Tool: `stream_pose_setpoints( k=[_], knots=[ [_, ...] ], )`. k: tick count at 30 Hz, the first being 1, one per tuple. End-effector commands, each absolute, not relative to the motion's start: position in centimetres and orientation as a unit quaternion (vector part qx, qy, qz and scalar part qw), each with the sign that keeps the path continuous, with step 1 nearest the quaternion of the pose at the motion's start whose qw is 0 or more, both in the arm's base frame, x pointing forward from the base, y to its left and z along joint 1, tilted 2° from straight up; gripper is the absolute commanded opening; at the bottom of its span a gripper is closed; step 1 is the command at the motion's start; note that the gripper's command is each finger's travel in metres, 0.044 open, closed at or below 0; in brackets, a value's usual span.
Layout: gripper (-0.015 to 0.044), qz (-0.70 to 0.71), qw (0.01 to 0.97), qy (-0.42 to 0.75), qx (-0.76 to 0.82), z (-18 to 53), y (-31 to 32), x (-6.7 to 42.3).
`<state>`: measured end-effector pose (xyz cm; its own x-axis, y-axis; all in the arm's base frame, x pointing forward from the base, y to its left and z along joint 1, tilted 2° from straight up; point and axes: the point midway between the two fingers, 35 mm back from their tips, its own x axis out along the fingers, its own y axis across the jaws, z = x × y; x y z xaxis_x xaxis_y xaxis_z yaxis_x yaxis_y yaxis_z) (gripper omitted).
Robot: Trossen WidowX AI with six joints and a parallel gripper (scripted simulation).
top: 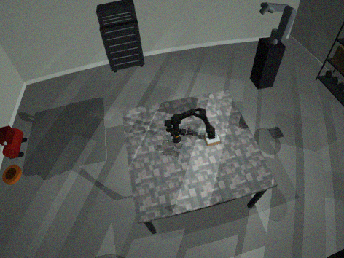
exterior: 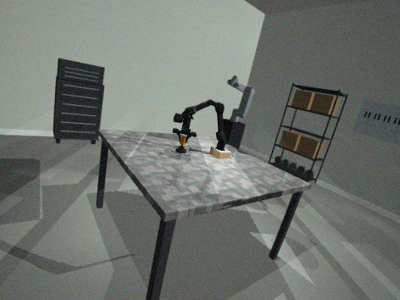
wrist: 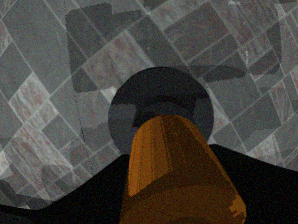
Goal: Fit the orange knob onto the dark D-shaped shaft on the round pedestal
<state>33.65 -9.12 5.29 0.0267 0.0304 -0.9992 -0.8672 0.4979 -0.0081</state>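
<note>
My gripper is shut on the orange knob. It holds the knob upright just above the round dark pedestal. In the wrist view the knob fills the lower middle and covers the pedestal's near part. The dark shaft is hidden behind the knob. I cannot tell whether the knob touches the shaft. The pedestal stands on the patterned table, left of the arm's base.
The arm's tan base block sits on the table to the right of the pedestal. A dark drawer cabinet, a shelf rack and a second arm on a black stand stand off the table.
</note>
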Motion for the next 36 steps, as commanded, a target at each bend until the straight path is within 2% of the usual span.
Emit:
stream_pose_setpoints(
  k=[1, 36],
  knots=[
    [0.0, 0.376, 0.615, 0.588, -0.367, 5.04, -9.09, 33.62],
    [0.0, 0.376, 0.615, 0.588, -0.367, 5.42, -9.1, 33.66]
  ],
)
